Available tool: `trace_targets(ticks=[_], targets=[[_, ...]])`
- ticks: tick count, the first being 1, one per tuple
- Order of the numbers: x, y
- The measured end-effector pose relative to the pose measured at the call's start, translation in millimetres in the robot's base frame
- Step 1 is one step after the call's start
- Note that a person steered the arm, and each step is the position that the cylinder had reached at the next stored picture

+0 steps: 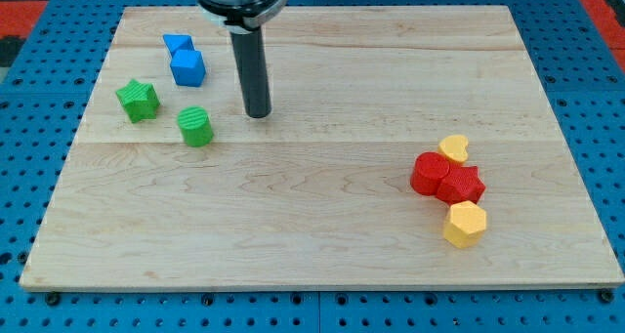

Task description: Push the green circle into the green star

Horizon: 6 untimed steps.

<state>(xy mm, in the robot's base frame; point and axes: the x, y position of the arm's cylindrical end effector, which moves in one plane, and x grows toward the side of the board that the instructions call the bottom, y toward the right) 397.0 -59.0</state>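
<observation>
Board (322, 226): the wooden board is my landmark; everything here lies on it, and it rests on a blue pegboard (29, 128).
Rod and my tip (257, 113): I have no claw to part or close, only a straight dark rod. Its lower end sits on the board's upper-left part, touching no block.
Red blocks (446, 180): two red pieces pressed together near the board's right edge, well apart from my work.
Yellow blocks: a six-sided yellow block (465, 224) just below the red pair, and a smaller yellow piece (454, 146) just above it; its shape I cannot make out for sure.
Blue blocks (184, 60): two blue pieces, touching, near the board's upper-left corner, above the green ones.
Green star (138, 100): near the board's left edge, below the blue pair.
Green circle (195, 127): a short green cylinder just right of and slightly below the star, with a small gap between them.
Circle relative to my tip: it lies to the view's left of my tip and a little lower, near but not touching.
Doing the step well: as I judge it, I should first come round to the circle's lower-right side, so that tip, circle and star line up, then push up and left through the circle's middle. An off-centre push would probably let it slip sideways past the star, or up towards the blue pair.
</observation>
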Motion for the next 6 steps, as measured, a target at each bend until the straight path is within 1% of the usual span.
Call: trace_targets(ticks=[1,2,3,4,5,6], targets=[[11,8],[33,-10],[50,-54],[26,-103],[38,-109],[82,-147]])
